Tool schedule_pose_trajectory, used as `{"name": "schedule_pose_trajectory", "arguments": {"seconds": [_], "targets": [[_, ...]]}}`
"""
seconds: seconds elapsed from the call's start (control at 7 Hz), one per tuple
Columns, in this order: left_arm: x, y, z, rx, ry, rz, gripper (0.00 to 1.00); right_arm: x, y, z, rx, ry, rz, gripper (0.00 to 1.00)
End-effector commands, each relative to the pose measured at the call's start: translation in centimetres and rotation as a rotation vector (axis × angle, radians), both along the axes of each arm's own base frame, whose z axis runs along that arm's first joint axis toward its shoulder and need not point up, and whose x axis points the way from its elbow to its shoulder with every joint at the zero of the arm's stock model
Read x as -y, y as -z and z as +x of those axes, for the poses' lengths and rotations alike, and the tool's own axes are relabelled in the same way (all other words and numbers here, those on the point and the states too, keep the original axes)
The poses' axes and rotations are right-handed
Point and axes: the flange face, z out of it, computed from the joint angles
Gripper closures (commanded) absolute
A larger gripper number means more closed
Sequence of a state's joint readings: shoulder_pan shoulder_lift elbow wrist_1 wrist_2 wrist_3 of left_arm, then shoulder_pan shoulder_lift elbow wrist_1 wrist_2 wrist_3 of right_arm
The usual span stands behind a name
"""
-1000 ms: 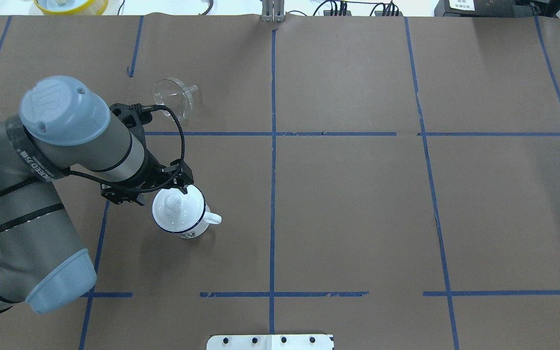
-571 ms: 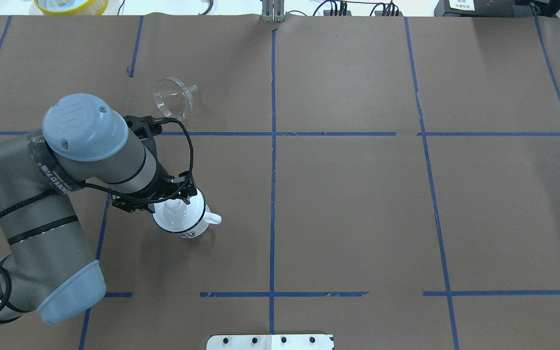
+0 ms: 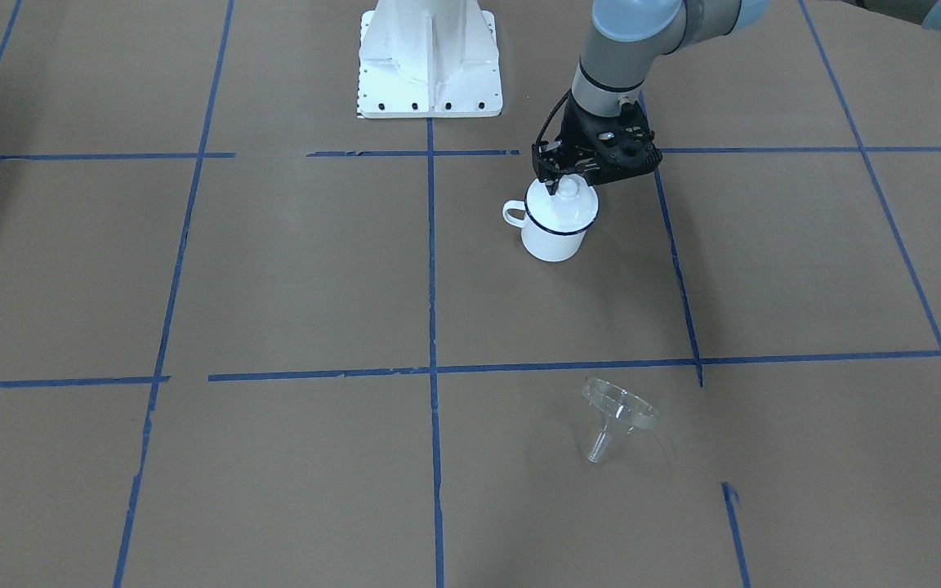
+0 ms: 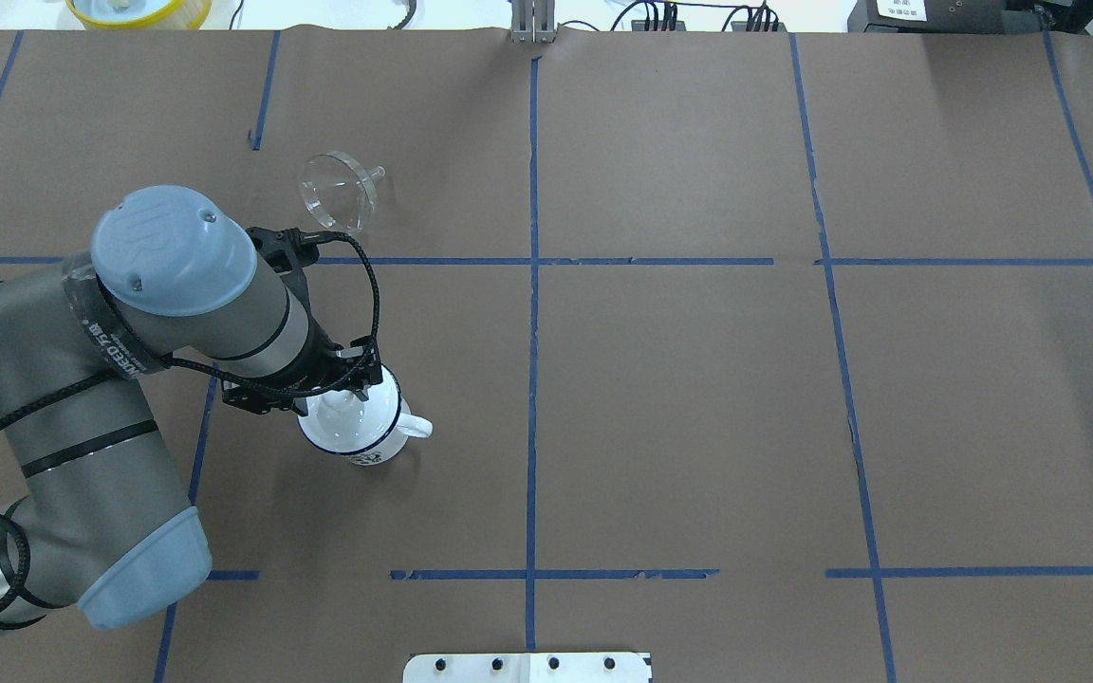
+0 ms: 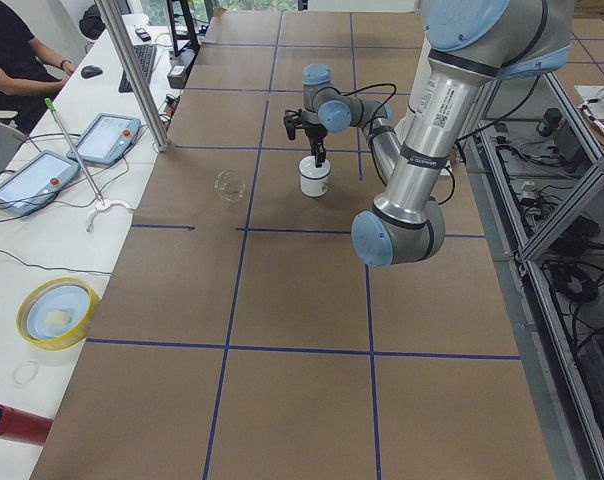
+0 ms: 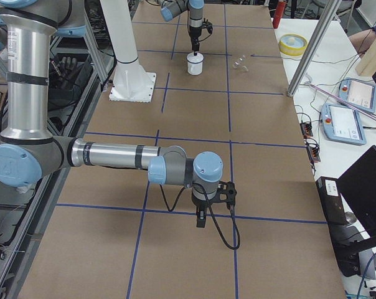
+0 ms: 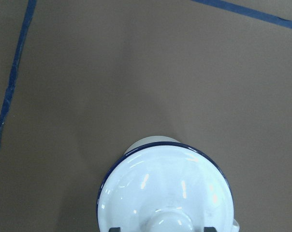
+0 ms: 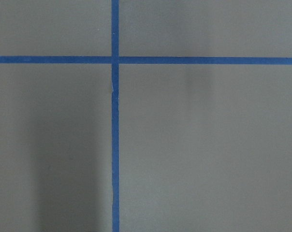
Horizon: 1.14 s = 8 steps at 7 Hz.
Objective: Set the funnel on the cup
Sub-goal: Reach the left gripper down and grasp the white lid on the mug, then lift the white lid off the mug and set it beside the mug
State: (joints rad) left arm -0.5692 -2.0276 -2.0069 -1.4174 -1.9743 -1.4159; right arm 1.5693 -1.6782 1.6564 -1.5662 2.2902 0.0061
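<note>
The single funnel lies nearest in the front-facing view, low and right of centre, tipped on its side on the table. It is clear plastic, and its wide round cone and short spout look faint against the brown paper.

Well beyond it, just above centre, stands the one cup, white enamel with a dark blue rim and a small loop handle. One white domed lid with a round knob hides its mouth.

The left gripper hangs over the lid, its black body covering the lid's far edge. The left wrist view cuts off the lid at the bottom of the frame. Only two dark jaw tips show there, one on each side of the knob with a gap to it, so the jaws stand open astride it.

The right gripper shows only in the right side view, low centre, pointing down at bare paper. Whether its jaws are open or closed, I cannot tell.
</note>
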Motion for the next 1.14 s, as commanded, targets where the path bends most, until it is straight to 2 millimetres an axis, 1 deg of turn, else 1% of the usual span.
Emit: {"name": "schedule_pose_trajectory", "arguments": {"seconds": [0.0, 0.14, 0.29, 0.43, 0.57, 0.71, 0.86, 1.0], "targets": [[0.0, 0.2, 0.1, -0.002, -0.002, 0.002, 0.85, 0.0, 0.0, 0.0, 0.0, 0.0, 0.0, 0.0], [-0.1, 0.5, -0.1, -0.008, -0.001, 0.004, 1.0, 0.0, 0.0, 0.0, 0.0, 0.0, 0.0, 0.0], [0.3, 0.7, -0.5, -0.012, 0.01, 0.004, 1.0, 0.0, 0.0, 0.0, 0.0, 0.0, 0.0, 0.0], [1.5, 1.6, -2.5, -0.025, 0.048, 0.013, 1.0, 0.0, 0.0, 0.0, 0.0, 0.0, 0.0, 0.0], [2.8, 3.7, -6.3, -0.024, 0.107, 0.015, 1.0, 0.0, -0.1, 0.0, 0.0, 0.0, -0.001, 0.0], [2.9, 4.7, -9.2, -0.018, 0.142, 0.016, 1.0, 0.0, 0.0, 0.0, 0.0, 0.0, 0.0, 0.0], [1.9, 3.8, -11.1, -0.008, 0.158, 0.04, 1.0, 0.0, -0.1, 0.0, 0.0, 0.0, -0.001, 0.0], [0.9, 0.7, -11.8, 0.03, 0.159, 0.04, 1.0, 0.0, -0.1, 0.0, 0.0, 0.0, -0.001, 0.0]]}}
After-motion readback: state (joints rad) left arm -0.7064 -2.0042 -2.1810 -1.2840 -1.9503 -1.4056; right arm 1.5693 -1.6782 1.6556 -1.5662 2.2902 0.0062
